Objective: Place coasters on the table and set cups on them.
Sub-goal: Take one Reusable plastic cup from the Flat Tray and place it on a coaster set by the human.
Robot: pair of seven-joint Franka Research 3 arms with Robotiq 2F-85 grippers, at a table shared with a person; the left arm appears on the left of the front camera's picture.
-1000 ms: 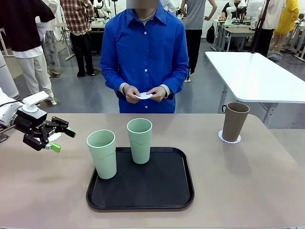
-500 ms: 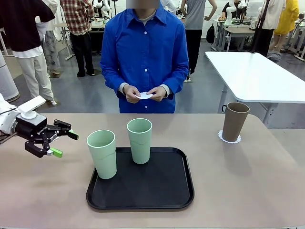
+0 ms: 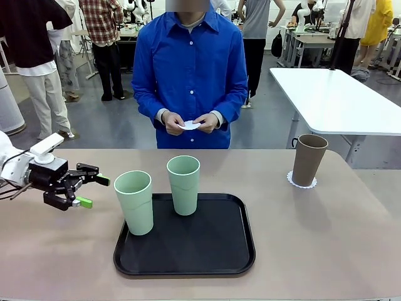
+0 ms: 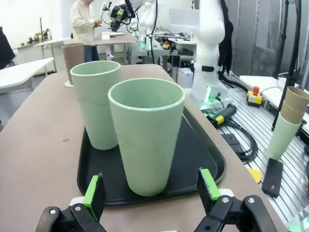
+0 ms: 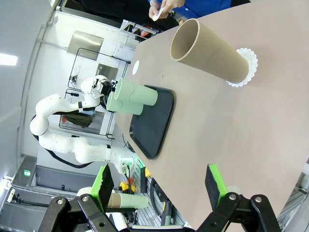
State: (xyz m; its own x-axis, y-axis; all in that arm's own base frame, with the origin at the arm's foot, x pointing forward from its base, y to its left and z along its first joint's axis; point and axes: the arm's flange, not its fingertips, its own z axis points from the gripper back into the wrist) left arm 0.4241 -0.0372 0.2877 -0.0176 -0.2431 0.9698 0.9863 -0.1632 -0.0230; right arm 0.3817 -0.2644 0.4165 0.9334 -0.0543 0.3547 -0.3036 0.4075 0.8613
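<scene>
Table [image 3: 326, 244] beige-pink, grey floor [image 3: 125, 128] beyond.

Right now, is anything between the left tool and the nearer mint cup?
Nothing visible. The left tool is open and faces the nearer mint cup, with only bare table between them. That cup stands at the left edge of the black tray. The second mint cup is beyond it, out of the path.

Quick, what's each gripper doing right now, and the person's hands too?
Left gripper: open, empty, pointed at the near mint cup.
Right gripper: open, empty.
Person's hands: holding a white coaster between them.
</scene>
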